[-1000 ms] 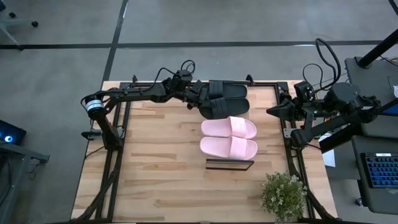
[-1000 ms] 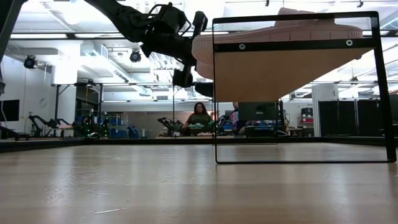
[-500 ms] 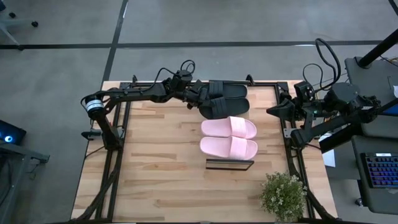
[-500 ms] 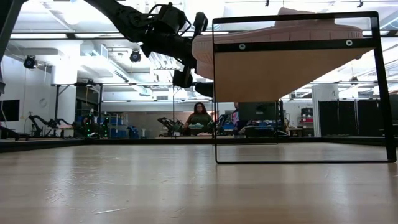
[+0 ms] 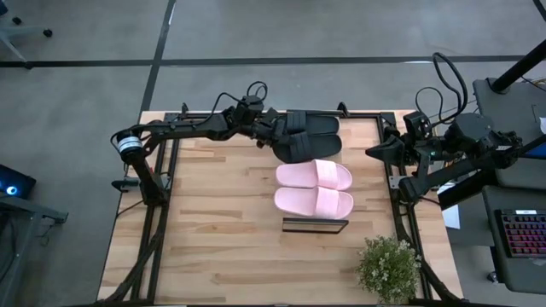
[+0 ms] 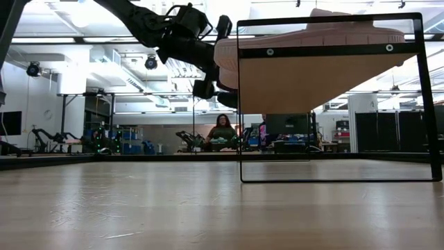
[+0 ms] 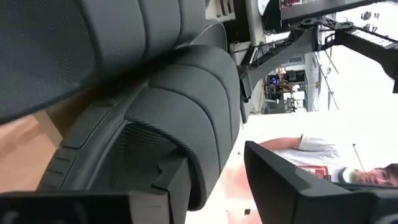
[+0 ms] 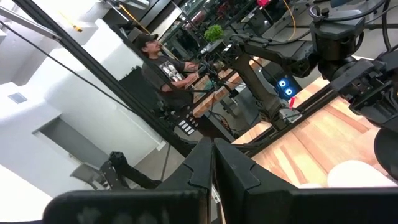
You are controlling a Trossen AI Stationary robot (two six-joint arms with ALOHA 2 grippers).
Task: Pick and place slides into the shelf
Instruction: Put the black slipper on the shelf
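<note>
Left gripper [image 5: 277, 136] fingers [image 7: 292, 186] spread around the near black slide [image 5: 305, 147] on the shelf [image 5: 315, 225]; I'd back straight out, not nudging it.

Around the wooden table [image 5: 213, 222] we see a grey floor [image 5: 256, 30] crossed by dark lines, a potted plant [image 5: 390, 266] on the table's near right corner, a keyboard [image 5: 522, 232] right of it, and beyond it a bright workshop with a seated person [image 6: 223, 132].

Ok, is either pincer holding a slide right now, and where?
Left pincer straddles a black slide at its strap, open with a gap showing, so no firm hold. Right pincer is shut on nothing.
</note>
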